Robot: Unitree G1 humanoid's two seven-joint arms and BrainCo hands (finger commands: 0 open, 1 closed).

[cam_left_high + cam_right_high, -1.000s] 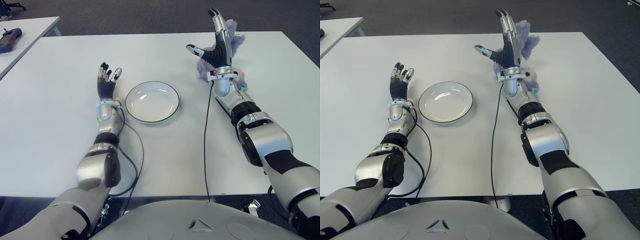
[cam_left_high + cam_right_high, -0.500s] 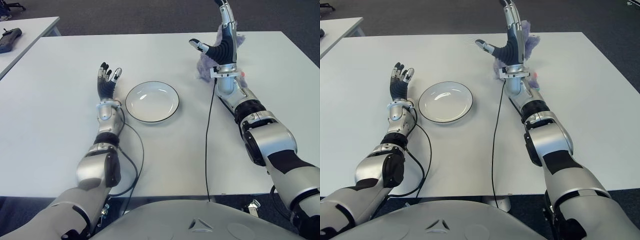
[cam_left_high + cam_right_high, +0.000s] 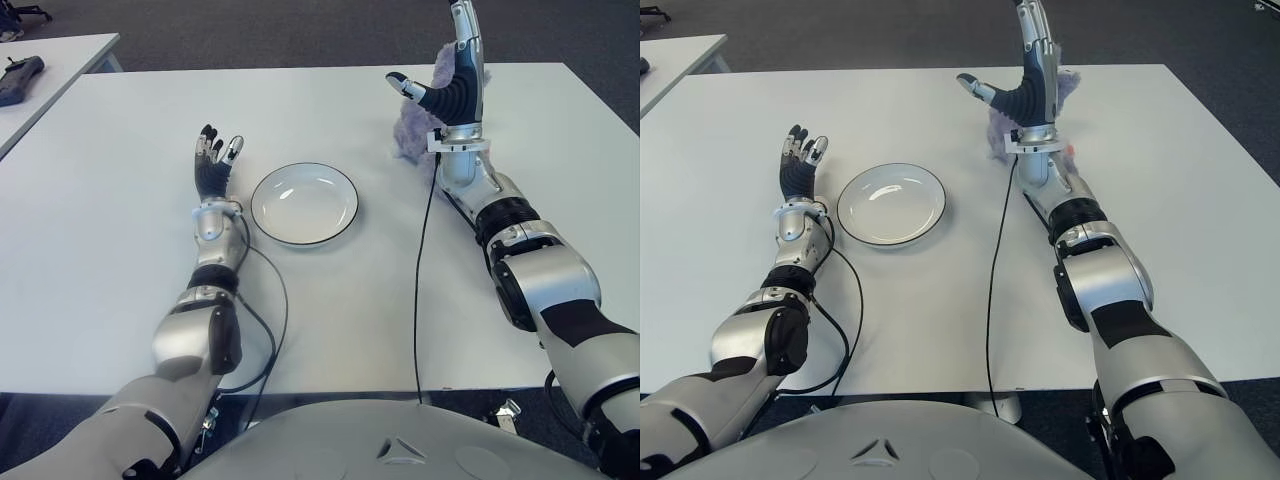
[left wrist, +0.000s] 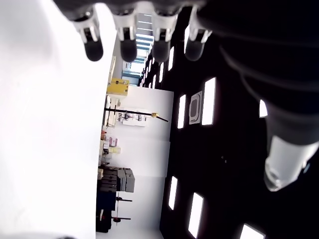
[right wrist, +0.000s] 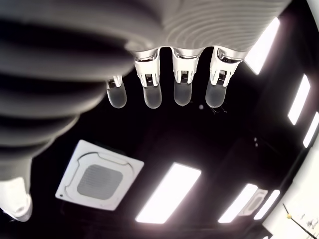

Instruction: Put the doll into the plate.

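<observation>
Two arms reach out over a white table [image 3: 120,250] in the left eye view. Left hand [image 3: 215,165] shows just left of the plate [image 3: 304,204], palm raised, fingers loosely extended, holding nothing. Plate is white with a dark rim, empty, near table centre. Right hand [image 3: 455,80] stands upright at the far right of the table, fingers straight up, thumb splayed toward the left, nothing grasped. Purple plush doll [image 3: 412,128] lies on the table right behind that hand, partly hidden by palm and wrist; whether the two touch cannot be told. Doll is well apart from the plate, to its far right. A black cable [image 3: 419,270] runs from the right wrist toward the near table edge. Right eye view: same layout, doll [image 3: 1002,125] peeking out on both sides of the raised right hand [image 3: 1030,75]. Left wrist view: four fingertips [image 4: 124,47] extended, empty, ceiling lights beyond. Right wrist view: four fingertips [image 5: 182,92] straight and apart, empty, ceiling panels behind.
</observation>
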